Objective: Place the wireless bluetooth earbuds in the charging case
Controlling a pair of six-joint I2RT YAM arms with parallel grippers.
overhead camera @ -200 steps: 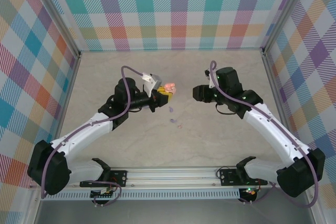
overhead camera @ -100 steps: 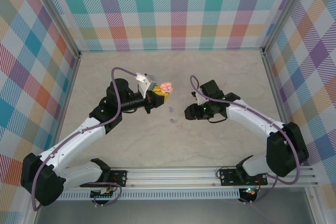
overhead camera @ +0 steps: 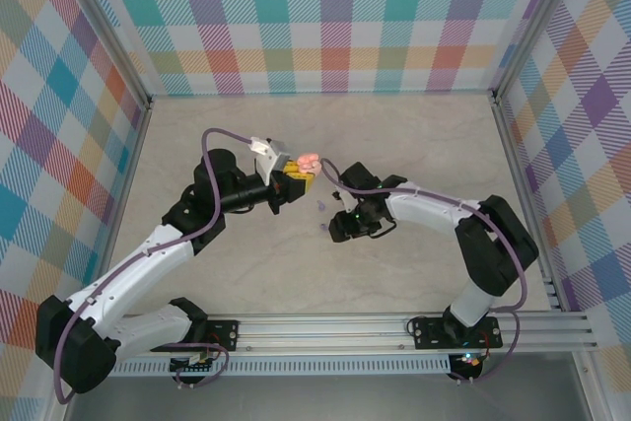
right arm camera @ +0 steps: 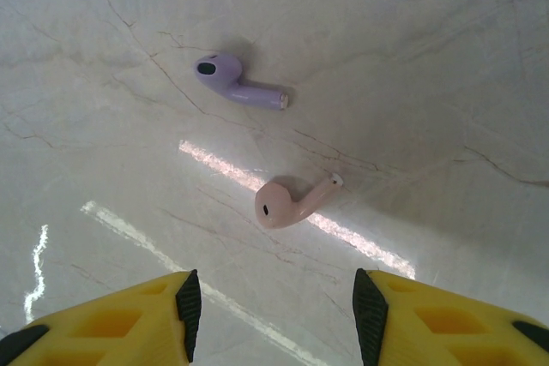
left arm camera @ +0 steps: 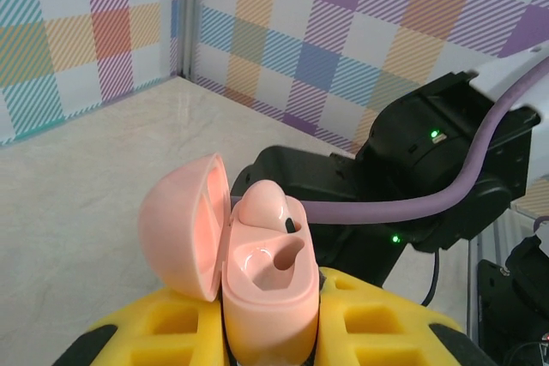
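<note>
A pink earbud (right arm camera: 287,203) and a purple earbud (right arm camera: 236,79) are seen lying on their sides on the glossy marble bench (right arm camera: 446,57), near each other but apart, each with its stem pointing right. The right end effector (right arm camera: 273,315) is held above them, its jaws standing apart with nothing between them and the pink earbud lying just ahead of the gap. The charging case (left arm camera: 266,297) is clamped between the yellow fingers of the left end effector (left arm camera: 270,332) and kept off the bench, with its lid (left arm camera: 180,229) swung open; one seated earbud (left arm camera: 262,203) is visible in it beside an empty socket (left arm camera: 287,253). The earbuds are judged to be very light, rigid and smooth-shelled, so they are likely to skid or flip on the polished surface if they are nudged before the jaws close. A hold across the rounded head, where the body is thickest, is judged safest, leaving the stem free to be lowered into the socket first. Little force should be needed, and a pinch on the thin stem alone could let the piece swivel. Being pink, the case is presumed to call for the pink earbud.
</note>
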